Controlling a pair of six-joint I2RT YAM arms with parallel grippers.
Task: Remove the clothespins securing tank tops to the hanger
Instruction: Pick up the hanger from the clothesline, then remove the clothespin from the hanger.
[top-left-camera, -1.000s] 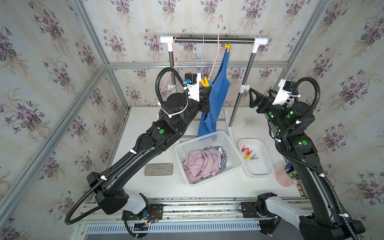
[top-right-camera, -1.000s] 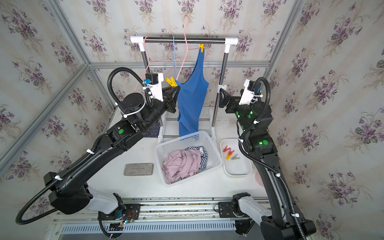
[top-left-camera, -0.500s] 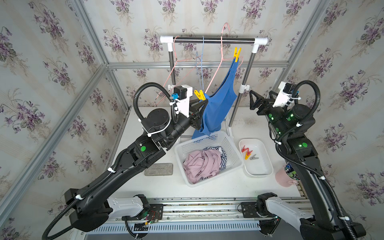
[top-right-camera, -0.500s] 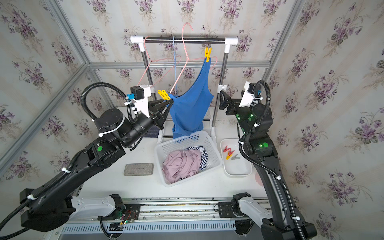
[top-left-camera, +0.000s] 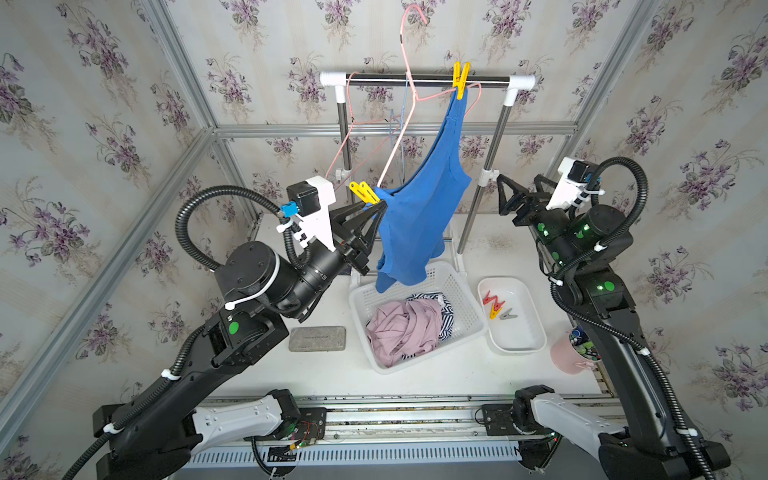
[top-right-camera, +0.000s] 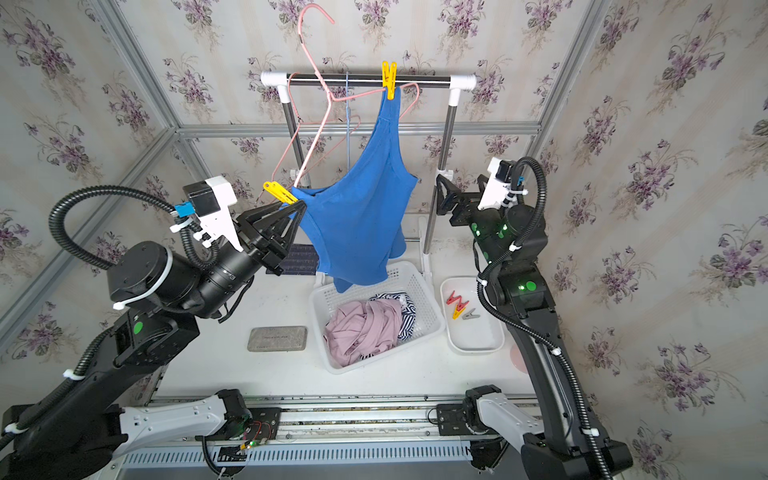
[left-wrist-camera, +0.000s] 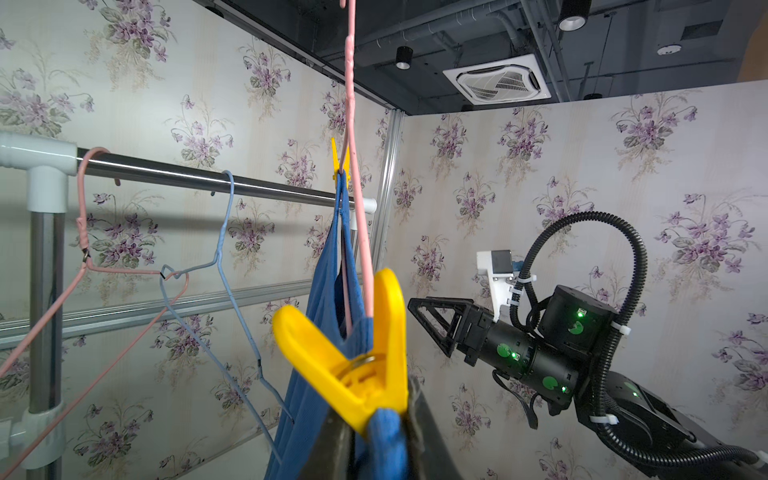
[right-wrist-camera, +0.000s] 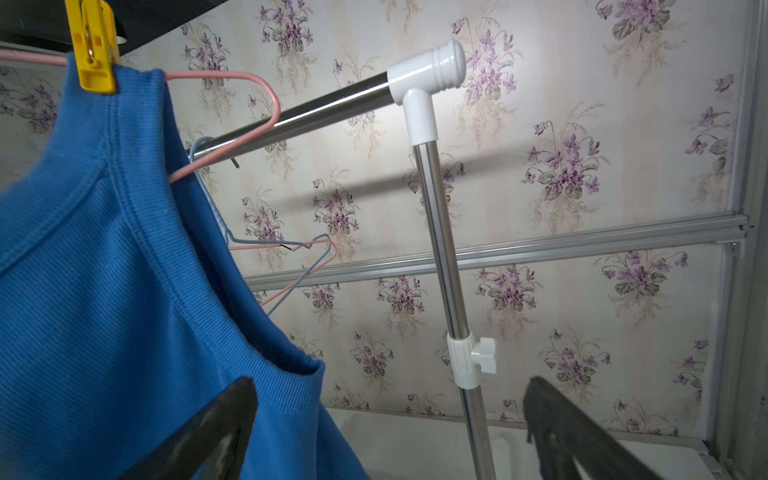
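In the left end effector — the blue top's strap, just below the lower yellow clothespin

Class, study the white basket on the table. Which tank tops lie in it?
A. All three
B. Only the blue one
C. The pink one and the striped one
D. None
C: the pink top and the striped top lie bundled in the basket, while the blue top hangs clipped to the pink hanger.
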